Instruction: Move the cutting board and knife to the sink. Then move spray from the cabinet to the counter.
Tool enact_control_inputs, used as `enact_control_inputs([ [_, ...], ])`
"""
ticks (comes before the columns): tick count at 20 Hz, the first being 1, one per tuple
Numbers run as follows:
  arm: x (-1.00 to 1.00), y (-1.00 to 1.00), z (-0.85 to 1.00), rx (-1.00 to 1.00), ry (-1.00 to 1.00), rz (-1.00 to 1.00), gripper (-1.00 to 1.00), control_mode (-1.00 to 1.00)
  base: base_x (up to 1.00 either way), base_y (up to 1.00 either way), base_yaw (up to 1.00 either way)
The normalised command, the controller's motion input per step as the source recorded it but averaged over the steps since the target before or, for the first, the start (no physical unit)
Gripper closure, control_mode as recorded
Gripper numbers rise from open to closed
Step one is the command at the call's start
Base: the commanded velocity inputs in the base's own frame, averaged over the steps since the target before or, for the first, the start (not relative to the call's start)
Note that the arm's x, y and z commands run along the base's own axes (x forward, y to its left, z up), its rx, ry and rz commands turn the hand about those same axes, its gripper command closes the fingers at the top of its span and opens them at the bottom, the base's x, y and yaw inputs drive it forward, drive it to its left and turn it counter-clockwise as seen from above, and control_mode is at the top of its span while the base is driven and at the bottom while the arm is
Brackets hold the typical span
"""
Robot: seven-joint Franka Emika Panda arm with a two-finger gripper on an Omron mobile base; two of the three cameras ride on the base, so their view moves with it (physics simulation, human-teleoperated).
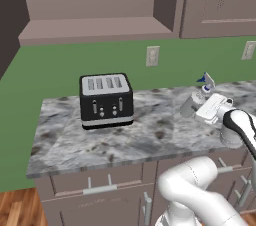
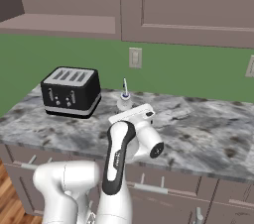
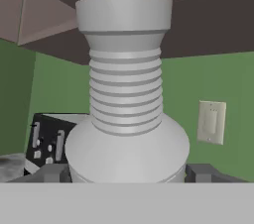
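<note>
The spray (image 3: pixel 126 94) is a pale grey-white bottle with a ribbed neck and a blue nozzle, standing upright close in front of the hand camera. My gripper (image 3: pixel 126 171) is shut on its wide lower body, one fingertip (image 3: pixel 54 172) against each side. From the base views the spray (image 1: pixel 205 89) (image 2: pixel 125 100) is low over the marbled counter (image 1: pixel 125 140) (image 2: pixel 208 134), right of the toaster, with my gripper (image 1: pixel 197 106) (image 2: pixel 128 112) reaching it from the front. Its base is hidden, so contact with the stone is unclear. The cabinet recess (image 1: pixel 100 30) (image 2: pixel 54 22) is up on the left. The cutting board, knife and sink are out of view.
A black toaster (image 1: pixel 106 100) (image 2: pixel 70 91) (image 3: pixel 47 141) stands on the counter's left part. Wall outlets (image 1: pixel 152 56) (image 2: pixel 135 58) (image 3: pixel 211 121) sit on the green backsplash. Panelled cabinet doors (image 1: pixel 220 0) (image 2: pixel 193 0) hang above. Drawers with steel handles (image 1: pixel 100 187) run below the counter edge.
</note>
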Motion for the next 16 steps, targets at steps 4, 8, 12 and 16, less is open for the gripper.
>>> enact_control_inputs([
  [4,0.53,0.00,0.01,-0.03,0.15,0.53,1.00,-1.00,0.00,0.00,0.00],
  [8,0.34,0.00,-0.16,-0.06,0.12,0.17,1.00,-1.00,0.00,0.00,0.00],
  [12,0.25,0.02,-0.37,-0.11,0.04,0.07,1.00,-1.00,0.00,0.00,0.00],
  [16,0.07,0.29,-0.48,-0.14,0.00,0.00,1.00,-1.00,0.00,0.00,0.00],
])
